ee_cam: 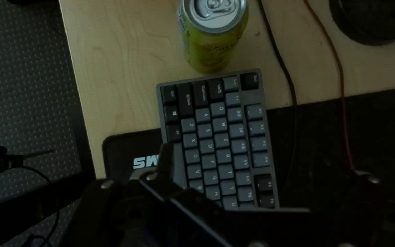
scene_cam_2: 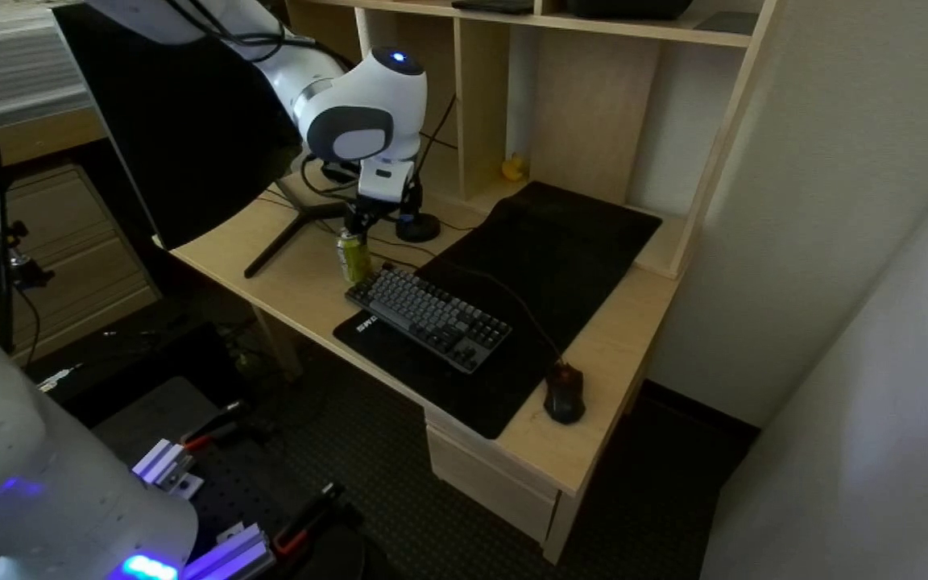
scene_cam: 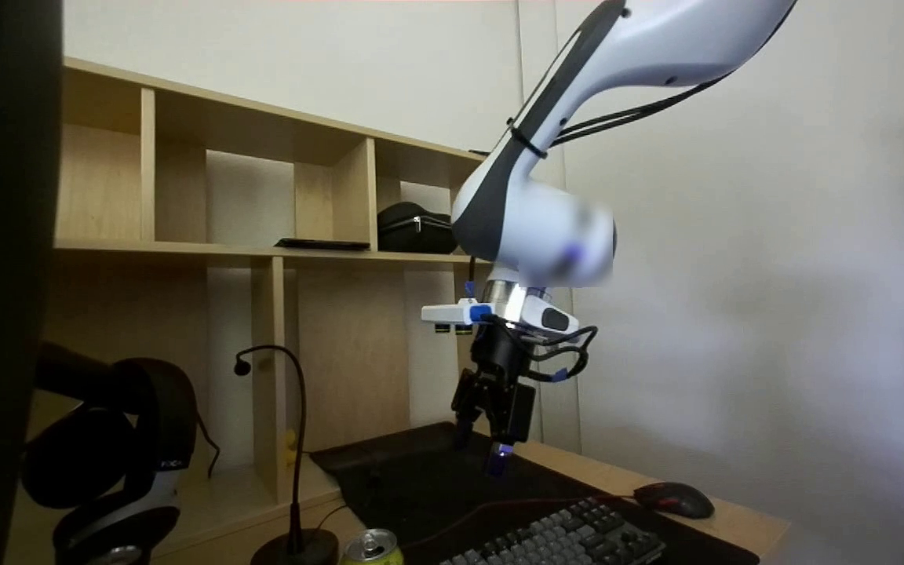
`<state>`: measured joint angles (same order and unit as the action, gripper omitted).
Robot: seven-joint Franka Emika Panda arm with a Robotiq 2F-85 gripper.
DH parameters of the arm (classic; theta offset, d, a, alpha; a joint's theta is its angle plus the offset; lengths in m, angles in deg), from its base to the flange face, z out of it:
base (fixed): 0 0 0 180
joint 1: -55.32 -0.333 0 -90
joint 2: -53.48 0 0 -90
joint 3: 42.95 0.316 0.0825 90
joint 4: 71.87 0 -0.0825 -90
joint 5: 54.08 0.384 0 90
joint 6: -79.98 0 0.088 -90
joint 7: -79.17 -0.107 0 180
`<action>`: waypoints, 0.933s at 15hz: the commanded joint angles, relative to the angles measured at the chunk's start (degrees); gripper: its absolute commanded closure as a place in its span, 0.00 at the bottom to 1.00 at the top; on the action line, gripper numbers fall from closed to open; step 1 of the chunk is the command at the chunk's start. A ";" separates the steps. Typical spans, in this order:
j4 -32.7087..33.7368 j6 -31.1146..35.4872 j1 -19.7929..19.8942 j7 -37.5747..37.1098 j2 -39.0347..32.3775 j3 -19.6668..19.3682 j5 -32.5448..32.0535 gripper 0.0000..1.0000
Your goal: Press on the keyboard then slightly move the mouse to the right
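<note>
Between the keyboard (scene_cam_2: 429,316) and the mouse (scene_cam_2: 565,396), the bare mat (scene_cam_2: 565,258) gives a passage; behind the keyboard, the red mouse cable (ee_cam: 341,79) crosses it. Outside the mouse, a strip of counter (scene_cam_2: 605,362) is free. At the keyboard's other end, the room is narrow: the can (scene_cam_2: 354,258) stands just beside (a lamp base (scene_cam_2: 418,228) is also near).

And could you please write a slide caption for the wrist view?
Keyboard lying partly on the dark mat, with a yellowish can standing near its Esc key.

The keyboard (scene_cam_2: 429,316) lies partly on the mat (scene_cam_2: 561,250), between can (scene_cam_2: 354,259) and mouse (scene_cam_2: 565,395).
</note>
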<state>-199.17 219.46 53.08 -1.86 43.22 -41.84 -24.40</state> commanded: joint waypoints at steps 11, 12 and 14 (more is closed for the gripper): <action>12.06 -1.03 -2.82 -1.33 -15.04 1.29 -2.12 0.00; 13.15 0.07 -3.45 -1.84 -16.73 1.32 -2.30 0.00; 15.47 2.66 -4.39 -1.83 -19.95 1.75 -1.74 0.00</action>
<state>-188.02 219.04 49.74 -2.85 28.29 -40.58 -25.54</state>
